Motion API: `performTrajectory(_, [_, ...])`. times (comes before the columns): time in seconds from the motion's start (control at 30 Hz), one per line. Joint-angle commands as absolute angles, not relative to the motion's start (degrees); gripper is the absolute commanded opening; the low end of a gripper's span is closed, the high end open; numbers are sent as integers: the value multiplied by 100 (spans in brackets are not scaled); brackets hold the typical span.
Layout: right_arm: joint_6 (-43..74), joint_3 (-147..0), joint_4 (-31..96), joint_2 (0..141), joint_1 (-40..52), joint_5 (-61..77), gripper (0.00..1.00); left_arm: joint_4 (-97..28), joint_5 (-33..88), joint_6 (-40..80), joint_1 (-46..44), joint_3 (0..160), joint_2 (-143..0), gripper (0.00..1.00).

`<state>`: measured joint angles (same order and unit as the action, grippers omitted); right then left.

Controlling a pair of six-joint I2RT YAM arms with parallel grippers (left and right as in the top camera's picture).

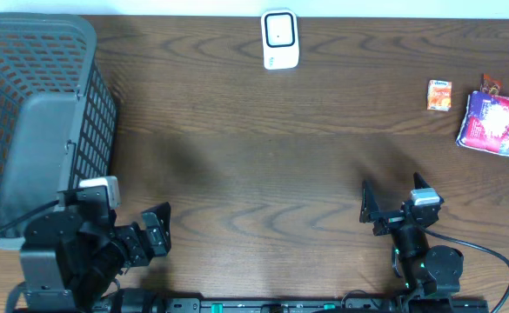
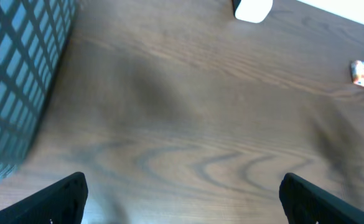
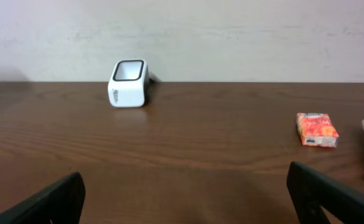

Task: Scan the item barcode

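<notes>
White scanner [image 1: 280, 39] stands far back, ready to read; orange packet [image 1: 439, 95] lies far right, nearer the right gripper [image 1: 395, 196]; it and the left gripper [image 1: 160, 230] gape wide, empty.

Dark wood-grain surface [image 1: 254, 148], smooth and matt.
Grey plastic lattice basket [image 1: 102, 104] at nine o'clock; glossy white plastic scanner [image 1: 280, 39] at twelve.

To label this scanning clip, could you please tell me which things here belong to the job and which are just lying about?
For the job: scanner; orange box; purple packet.
Lying about: grey basket, probably.
</notes>
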<state>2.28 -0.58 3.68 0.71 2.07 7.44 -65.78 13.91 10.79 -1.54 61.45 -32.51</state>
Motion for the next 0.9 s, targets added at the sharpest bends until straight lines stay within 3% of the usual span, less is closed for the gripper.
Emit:
performTrajectory(0.0, [185, -30, 377, 32, 261, 672, 99, -6180, 1352, 701, -130, 5603, -2777, 98])
performTrajectory(0.3, [185, -30, 377, 32, 261, 672, 99, -3706, 1522, 451, -130, 3579, -1037, 98])
performTrajectory(0.57, [185, -30, 377, 32, 261, 672, 99, -1837, 1520, 451, -130, 2379, -390, 98])
performTrajectory(0.87, [185, -30, 377, 32, 261, 672, 99, -819, 1518, 454, 3, 1490, -10, 98])
